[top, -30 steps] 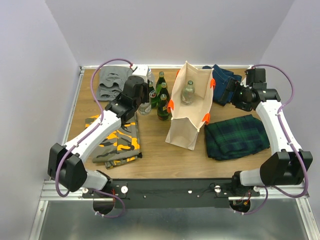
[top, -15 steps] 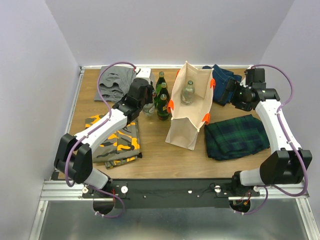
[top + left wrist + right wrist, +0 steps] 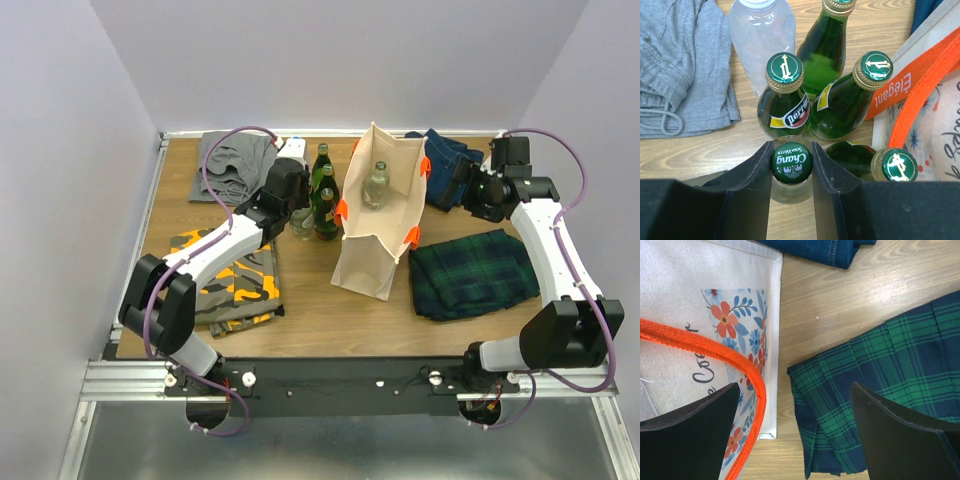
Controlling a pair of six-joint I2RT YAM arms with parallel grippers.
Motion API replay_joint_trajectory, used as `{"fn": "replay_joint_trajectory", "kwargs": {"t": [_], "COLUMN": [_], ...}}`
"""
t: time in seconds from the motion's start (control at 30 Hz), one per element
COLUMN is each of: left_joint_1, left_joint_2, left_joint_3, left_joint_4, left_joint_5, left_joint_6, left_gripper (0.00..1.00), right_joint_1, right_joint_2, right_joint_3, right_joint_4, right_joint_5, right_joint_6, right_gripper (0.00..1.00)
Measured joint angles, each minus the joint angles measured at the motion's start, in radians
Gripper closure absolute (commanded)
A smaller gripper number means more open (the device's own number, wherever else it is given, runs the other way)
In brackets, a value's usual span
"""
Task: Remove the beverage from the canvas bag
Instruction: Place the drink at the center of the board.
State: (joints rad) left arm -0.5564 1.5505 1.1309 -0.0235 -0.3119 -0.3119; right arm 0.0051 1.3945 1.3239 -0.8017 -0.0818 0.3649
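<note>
The canvas bag (image 3: pixel 380 215) stands open at mid-table, cream with orange handles (image 3: pixel 705 345). A clear glass bottle (image 3: pixel 376 185) stands inside it. My left gripper (image 3: pixel 298 215) is shut on the green cap of another clear bottle, labelled Chang soda water (image 3: pixel 791 162), just left of the bag and against a cluster of green bottles (image 3: pixel 784 95). The bag's edge and handle show at the right of the left wrist view (image 3: pixel 920 85). My right gripper (image 3: pixel 795 440) is open and empty, above the bag's right side (image 3: pixel 700 300) and the wood beside it.
Several green bottles (image 3: pixel 322 195) and a clear plastic bottle (image 3: pixel 762 35) stand left of the bag. A grey garment (image 3: pixel 232 165) lies at back left, camouflage cloth (image 3: pixel 235 280) at front left, a green plaid cloth (image 3: pixel 470 272) right of the bag, denim (image 3: pixel 448 160) at back right.
My left arm has swung right with the clear bottle in its jaws, bringing it up against the green bottles. The right arm has not moved.
</note>
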Motion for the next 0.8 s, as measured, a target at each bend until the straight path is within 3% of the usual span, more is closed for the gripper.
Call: {"fn": "replay_joint_trajectory", "kwargs": {"t": [0.47, 0.8], "left_joint_1": [0.000, 0.000], "left_joint_2": [0.042, 0.057], "left_joint_3": [0.000, 0.000], "left_joint_4": [0.030, 0.030], "left_joint_5": [-0.020, -0.019], "left_joint_6": [-0.024, -0.031], "left_gripper": [0.97, 0.80], "right_joint_1": [0.000, 0.000], "right_joint_2": [0.000, 0.000], "right_joint_3": [0.000, 0.000], "right_joint_4": [0.000, 0.000], "right_joint_5": [0.011, 0.014], "right_joint_6": [0.000, 0.000], "right_gripper": [0.00, 0.00]}}
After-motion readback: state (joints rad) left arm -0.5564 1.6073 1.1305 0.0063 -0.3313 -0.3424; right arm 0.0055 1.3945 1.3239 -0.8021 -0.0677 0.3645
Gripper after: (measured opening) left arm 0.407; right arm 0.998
